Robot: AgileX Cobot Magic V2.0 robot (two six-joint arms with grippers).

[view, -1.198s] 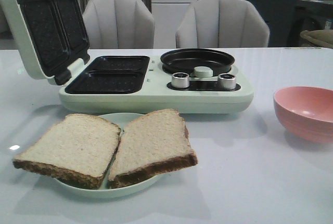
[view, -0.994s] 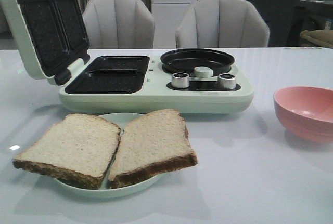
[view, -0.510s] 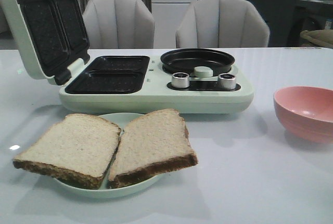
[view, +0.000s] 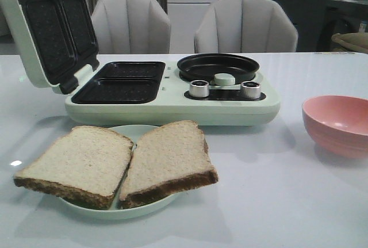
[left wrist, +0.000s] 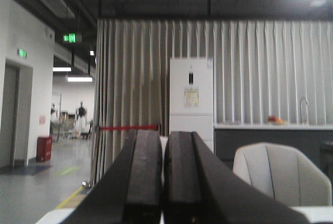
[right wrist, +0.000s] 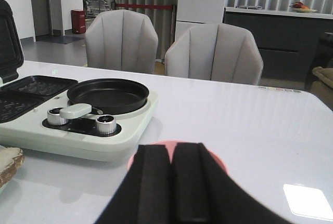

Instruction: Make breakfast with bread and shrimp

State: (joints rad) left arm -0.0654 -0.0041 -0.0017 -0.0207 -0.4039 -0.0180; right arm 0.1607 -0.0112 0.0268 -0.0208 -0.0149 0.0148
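Nothing has started, by the look of it: both slices of bread [view: 118, 164] lie side by side on the pale plate [view: 123, 210] at six o'clock on the worktop [view: 270, 202], touching along their inner edges and hanging over the plate's rim. Straight behind them, at twelve o'clock, the grill [view: 167, 95] stands with its lid [view: 49, 29] tipped up, both dark trays bare and the round pan [view: 218, 67] bare too. The shrimp is not visible anywhere; the pink bowl [view: 336, 124] at three o'clock hides its contents. The left pincer [left wrist: 164, 174] is slightly open and empty, held high and facing the room; the right pincer [right wrist: 174, 182] is closed and empty too, just above the bowl. All the loading remains, I'd judge. Open worktop lies between plate and bowl; the raised lid crowds the left approach.
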